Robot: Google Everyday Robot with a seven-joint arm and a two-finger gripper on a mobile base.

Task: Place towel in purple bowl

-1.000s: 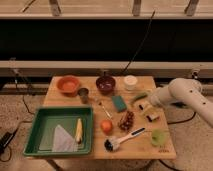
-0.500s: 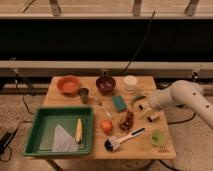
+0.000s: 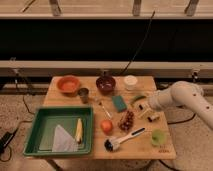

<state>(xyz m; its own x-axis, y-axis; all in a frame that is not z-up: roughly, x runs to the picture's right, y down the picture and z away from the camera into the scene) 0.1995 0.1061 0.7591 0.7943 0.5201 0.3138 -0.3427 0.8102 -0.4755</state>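
The towel (image 3: 64,138) is a pale grey folded cloth lying in the green tray (image 3: 47,116) at the front left of the table, next to a yellow corn cob (image 3: 78,130). The purple bowl (image 3: 105,84) is dark and stands at the back middle of the table. My gripper (image 3: 144,109) hangs low over the right side of the table on the white arm (image 3: 182,96), which reaches in from the right. It is far from the towel and to the right front of the bowl. It holds nothing that I can see.
On the wooden table stand an orange bowl (image 3: 68,84), a metal cup (image 3: 83,94), a white cup (image 3: 130,81) and a green sponge (image 3: 119,103). An orange fruit (image 3: 106,126), grapes (image 3: 127,120), a dish brush (image 3: 122,140) and a green cup (image 3: 158,137) lie nearer the front.
My gripper has moved a little to the left over the right side of the table. The towel and the bowl have not moved.
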